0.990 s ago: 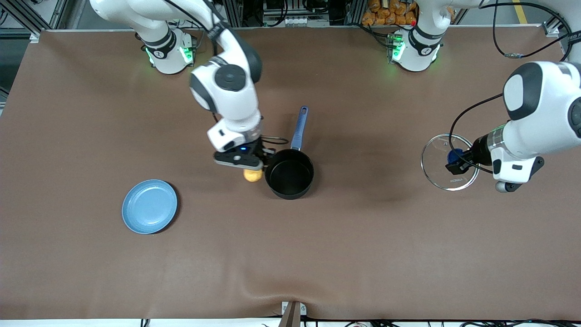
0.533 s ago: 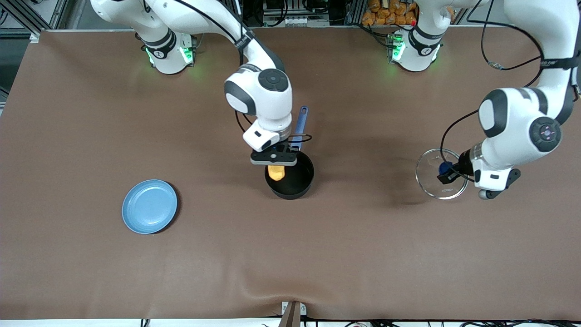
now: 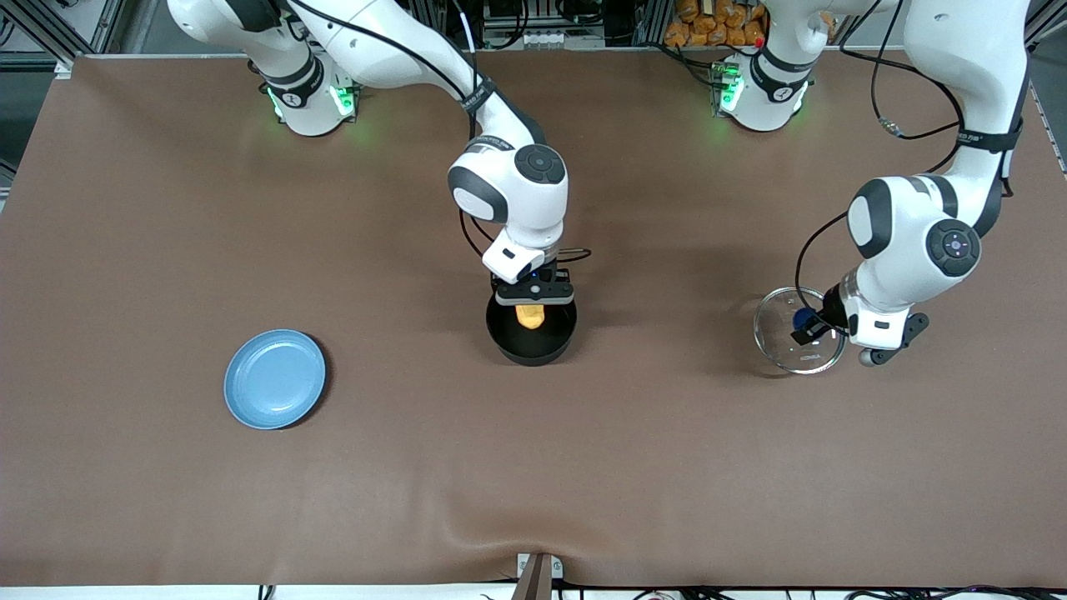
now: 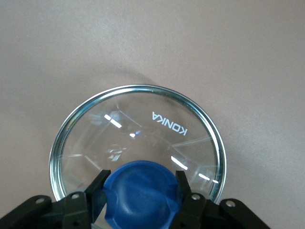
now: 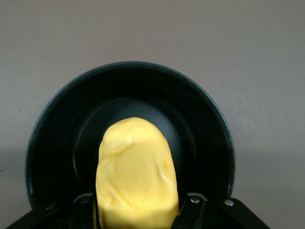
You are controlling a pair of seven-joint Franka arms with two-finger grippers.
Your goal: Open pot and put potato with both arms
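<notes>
Potato (image 3: 529, 316), a lumpy yellow oval, hung clamped in the right gripper (image 3: 533, 303) over the open black pot (image 3: 531, 343) mid-table, whose handle the arm hid. Toward the left arm's end, the left gripper (image 3: 807, 327) gripped the glass lid (image 3: 788, 343) by its blue knob (image 4: 139, 195).

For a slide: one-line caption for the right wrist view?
Right gripper holds the potato over the open pot.
</notes>
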